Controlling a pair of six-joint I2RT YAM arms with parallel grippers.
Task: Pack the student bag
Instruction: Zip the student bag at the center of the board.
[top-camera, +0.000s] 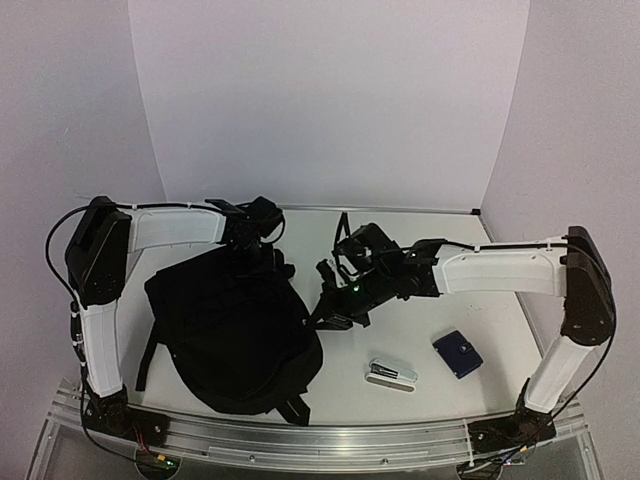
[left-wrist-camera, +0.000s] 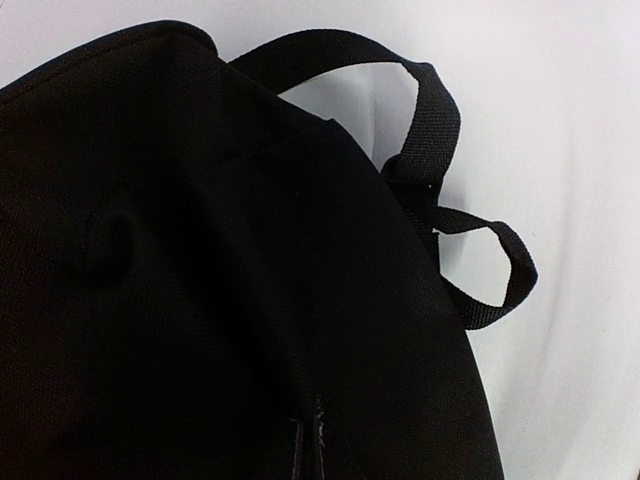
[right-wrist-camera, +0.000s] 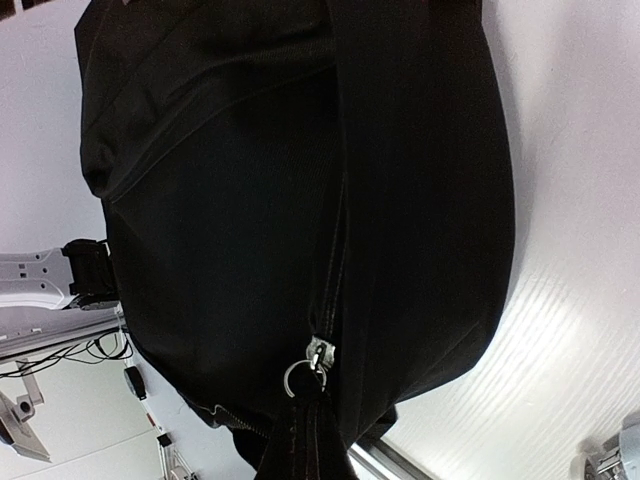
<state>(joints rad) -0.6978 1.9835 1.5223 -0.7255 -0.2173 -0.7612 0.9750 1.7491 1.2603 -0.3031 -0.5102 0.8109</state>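
Note:
The student bag (top-camera: 235, 335), a large black backpack, lies zipped on the left half of the table. My left gripper (top-camera: 252, 250) sits at the bag's far top edge. In the left wrist view its dark fingers (left-wrist-camera: 308, 445) are pressed together on the bag's fabric (left-wrist-camera: 200, 250), beside the black strap loops (left-wrist-camera: 440, 130). My right gripper (top-camera: 330, 310) is at the bag's right edge. In the right wrist view it (right-wrist-camera: 305, 450) is shut on the pull tab just below the silver zipper slider and ring (right-wrist-camera: 319, 353) of the bag (right-wrist-camera: 230, 200).
A small silver and black stapler (top-camera: 392, 375) and a dark blue flat case (top-camera: 458, 353) lie on the table to the right of the bag. A metal rail (top-camera: 320, 440) runs along the near edge. White walls close off the back and sides.

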